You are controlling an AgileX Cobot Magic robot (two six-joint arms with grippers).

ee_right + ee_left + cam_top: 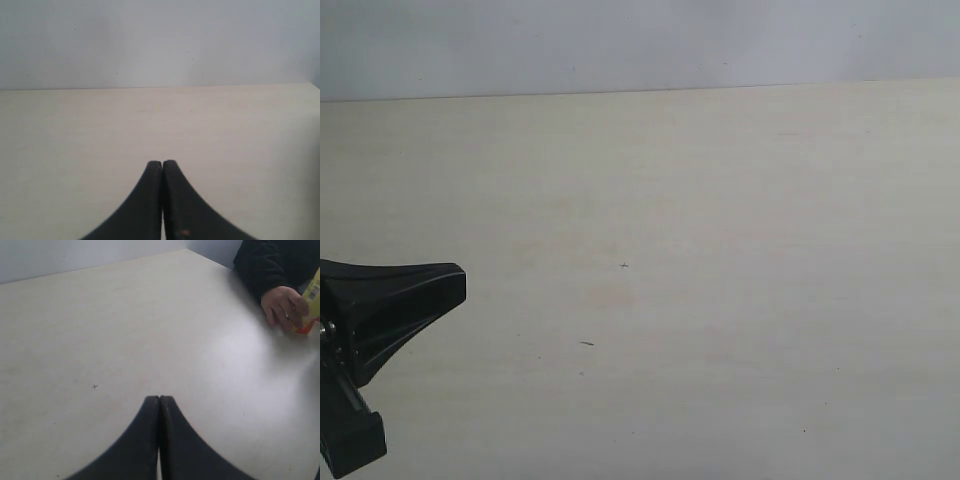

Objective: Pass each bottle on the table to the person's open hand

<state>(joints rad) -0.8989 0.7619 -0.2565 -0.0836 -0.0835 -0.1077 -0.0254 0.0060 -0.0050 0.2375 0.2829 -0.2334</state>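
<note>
My left gripper (pixel 159 398) is shut with nothing between its black fingers; it hangs high over the pale table (pixel 125 320) and shows at the lower left of the exterior view (pixel 458 284). My right gripper (pixel 162 162) is also shut and empty above the table (pixel 150 125); the exterior view does not show it. In the left wrist view, a person's hand (pixel 279 302) with a black sleeve is closed round a yellow bottle (pixel 314 290), whose red cap (pixel 304 330) points down at the table's far corner. No other bottles show in any view.
A plain grey-white wall (pixel 640 45) runs behind the table's far edge. The person's black-sleeved arm (pixel 270 262) reaches in over the corner of the table. A small dark cross mark (pixel 624 265) sits on the table surface.
</note>
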